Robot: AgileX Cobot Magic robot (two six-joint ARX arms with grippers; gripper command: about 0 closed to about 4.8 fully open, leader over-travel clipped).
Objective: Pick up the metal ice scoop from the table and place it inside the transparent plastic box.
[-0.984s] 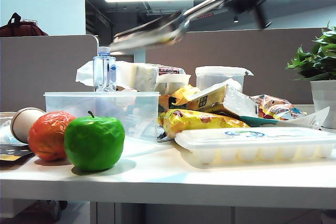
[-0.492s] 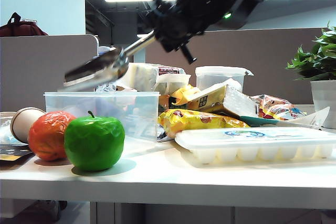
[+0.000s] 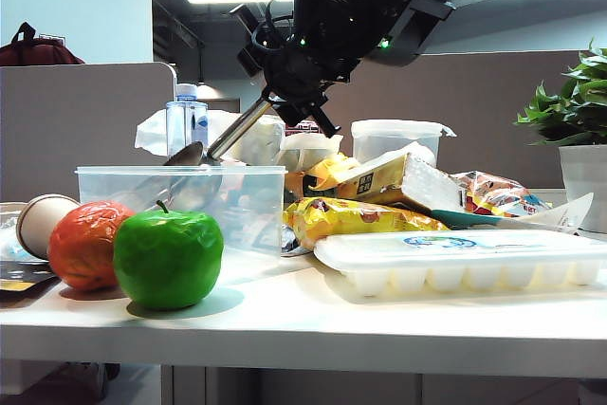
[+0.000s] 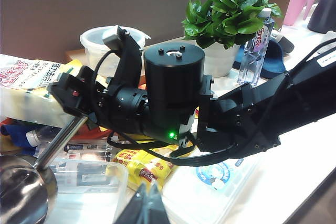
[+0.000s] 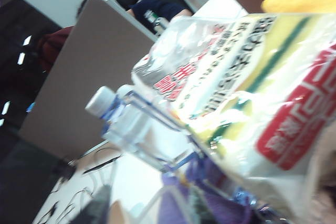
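Observation:
The metal ice scoop point(image 3: 232, 132) slants down to the left, its bowl point(image 4: 21, 195) inside the transparent plastic box point(image 3: 242, 206) at the back left of the white table point(image 3: 313, 324). My right gripper point(image 3: 289, 92) reaches across from the upper right and grips the top of the handle point(image 4: 59, 139); in the left wrist view the gripper point(image 4: 79, 106) sits just above the box point(image 4: 92, 187). The right wrist view is blurred and shows no scoop. My left gripper point(image 4: 149, 205) hangs shut and empty near the box's corner, above the snack packets.
A green apple point(image 3: 168, 258), an orange-red fruit point(image 3: 83, 244) and a paper cup point(image 3: 38, 220) stand before the box. A white ice-cube tray point(image 3: 455, 263), snack packets point(image 3: 360, 215), a lidded tub point(image 3: 398, 138), a water bottle point(image 3: 188, 120) and a potted plant point(image 3: 569, 111) crowd the right and back.
My right arm has swung down and to the left with the scoop. The bowl has gone from high above the box down into it.

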